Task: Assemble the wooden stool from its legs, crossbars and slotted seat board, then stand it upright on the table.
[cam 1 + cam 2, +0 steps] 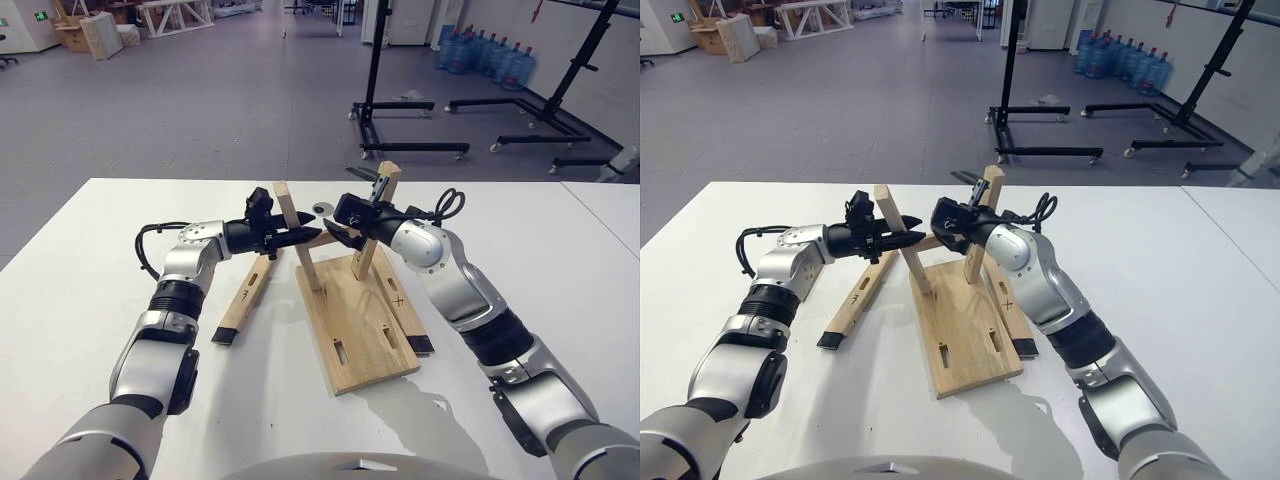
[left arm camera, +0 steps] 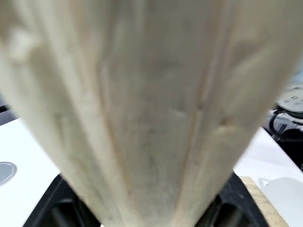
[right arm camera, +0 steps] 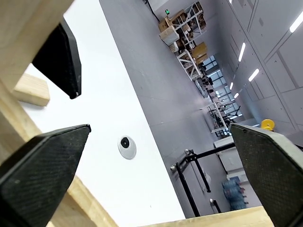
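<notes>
White table [image 1: 90,260] carries the slotted seat board [image 1: 355,345] lying flat, with two legs standing tilted in its slots. I judge the step in hand to be fitting the crossbar [image 1: 322,238] between them. I read the left gripper [image 1: 298,238] as clenched on the left leg [image 1: 305,262]. The right gripper [image 1: 340,232] is released beside the right leg [image 1: 386,185]. The next move calls for gripping the crossbar and seating it squarely. Legible marks: one pencilled cross on a loose leg [image 1: 405,310].

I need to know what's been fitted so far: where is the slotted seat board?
In the head view the seat board lies flat on the table between the arms, two tilted legs rising at its far end.
</notes>
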